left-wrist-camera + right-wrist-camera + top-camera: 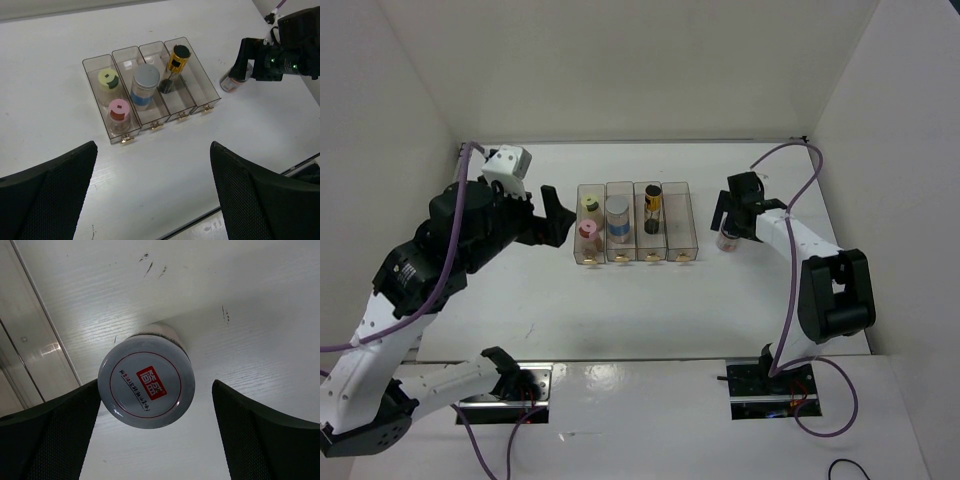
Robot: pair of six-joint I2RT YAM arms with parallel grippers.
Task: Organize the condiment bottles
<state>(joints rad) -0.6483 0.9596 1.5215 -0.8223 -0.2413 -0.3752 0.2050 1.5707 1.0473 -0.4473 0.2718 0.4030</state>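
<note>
Straddling the white bottle with the greyish lid (146, 388), the right tool (735, 220) has its fingers apart, not yet clamped. The bottle stands on the table (50, 125) just beside the empty rightmost bin (197, 80) (the four other bottles (145, 82) are binned). Grasping is the step in hand; next, I judge, it must close squarely, lift, and lower the bottle into that bin. The left tool (152, 160) hangs spread, empty.

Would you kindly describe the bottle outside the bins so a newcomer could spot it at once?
Find the row of four clear bins in the middle of the white table. Just beyond its right-end bin, a bottle stands between the right arm's fingers. Alone outside the bins, it has a pale grey lid with a red square logo.
</note>
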